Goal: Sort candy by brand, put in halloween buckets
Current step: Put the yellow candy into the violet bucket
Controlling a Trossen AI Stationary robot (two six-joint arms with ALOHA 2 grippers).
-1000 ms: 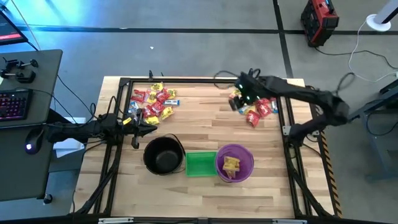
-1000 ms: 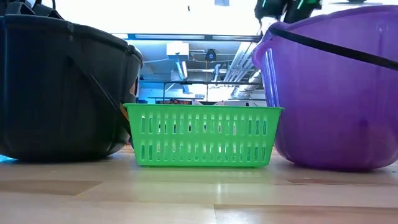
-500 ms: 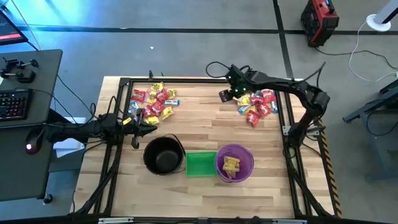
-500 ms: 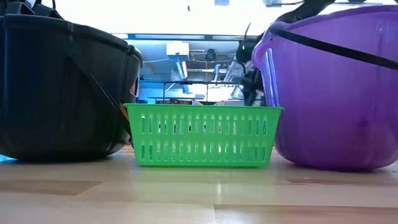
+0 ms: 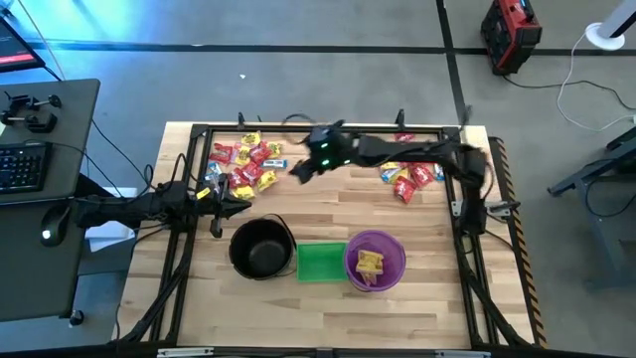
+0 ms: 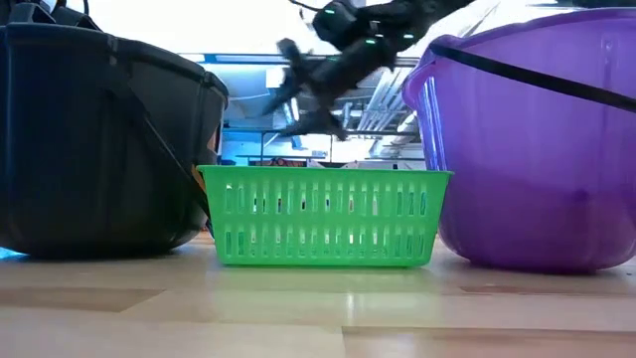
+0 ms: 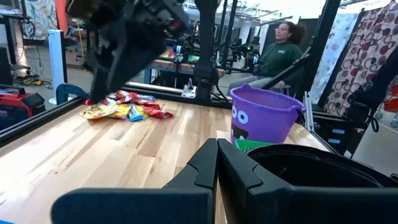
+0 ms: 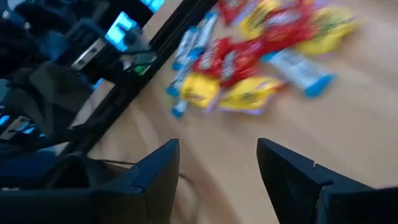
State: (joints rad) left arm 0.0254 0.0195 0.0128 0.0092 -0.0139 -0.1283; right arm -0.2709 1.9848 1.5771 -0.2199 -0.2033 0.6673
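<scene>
Candy everywhere still, and the right arm is on the move! A second ago the right gripper (image 5: 301,171) was over the right-hand pile (image 5: 409,177) near the far right corner of the table (image 5: 328,214); now it has swung clear across the middle and sits just beside the left-hand pile (image 5: 243,166). Its fingers are spread wide with nothing between them, and the right wrist view shows that plainly: bare wood in the gap, with yellow, red and blue-and-white wrappers lying just ahead.

So nothing was carried over from the right pile. It looks like a switch of hunting ground, a fresh pick lining up from the left heap.

The left gripper (image 5: 241,206) waits at the left side of the table, near that same left pile and just behind the black pail (image 5: 260,249), fingers pressed together and empty in its own wrist view.

Around the middle of the table stand the three buckets in a row: black pail, green basket (image 5: 320,263), purple bucket (image 5: 375,261). Only the purple one shows any candy, yellow wrappers at the bottom; the green basket looks empty, and the pail's inside is too dark to tell.

Early days, I'd say. Both piles are still big, and the next grab needs a single wrapper teased out of a crowded heap.
</scene>
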